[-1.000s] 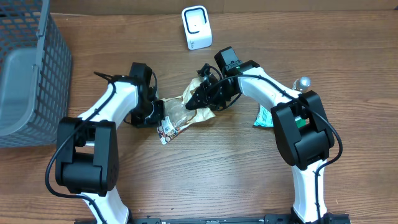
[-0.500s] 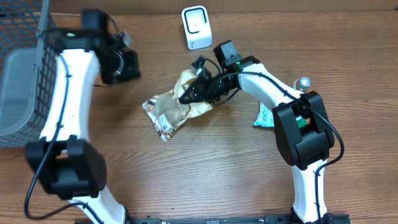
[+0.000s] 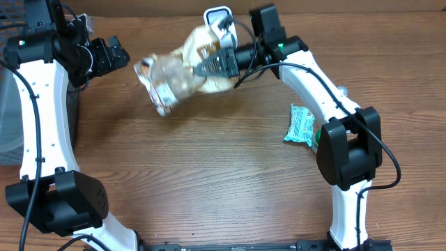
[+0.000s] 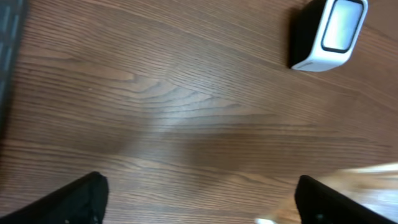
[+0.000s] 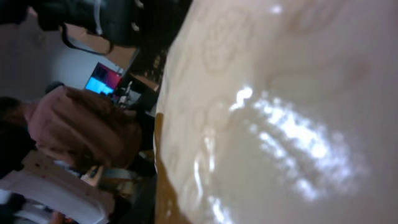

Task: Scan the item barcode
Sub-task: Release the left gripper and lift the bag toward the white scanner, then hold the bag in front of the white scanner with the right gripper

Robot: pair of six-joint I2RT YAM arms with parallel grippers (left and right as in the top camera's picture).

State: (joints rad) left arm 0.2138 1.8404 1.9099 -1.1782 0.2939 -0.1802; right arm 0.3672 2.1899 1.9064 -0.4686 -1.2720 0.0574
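The item, a crinkled tan and clear snack bag (image 3: 174,75), hangs in the air above the table's far middle. My right gripper (image 3: 211,66) is shut on its right end. In the right wrist view the bag's glossy tan film (image 5: 280,112) fills the middle and right of the frame and hides the fingers. The white barcode scanner (image 3: 218,14) stands at the far edge, partly hidden behind the bag and the right wrist. It also shows in the left wrist view as a white scanner (image 4: 329,31) at top right. My left gripper (image 3: 106,56) is raised at the far left, open (image 4: 199,205) and holding nothing.
A grey mesh basket (image 3: 7,125) sits at the left edge behind the left arm. A green packet (image 3: 301,124) lies on the wood beside the right arm's base link.
The left gripper let go of the bag, opened, and swung up to the far left. The right gripper lifted the bag off the table toward the scanner.
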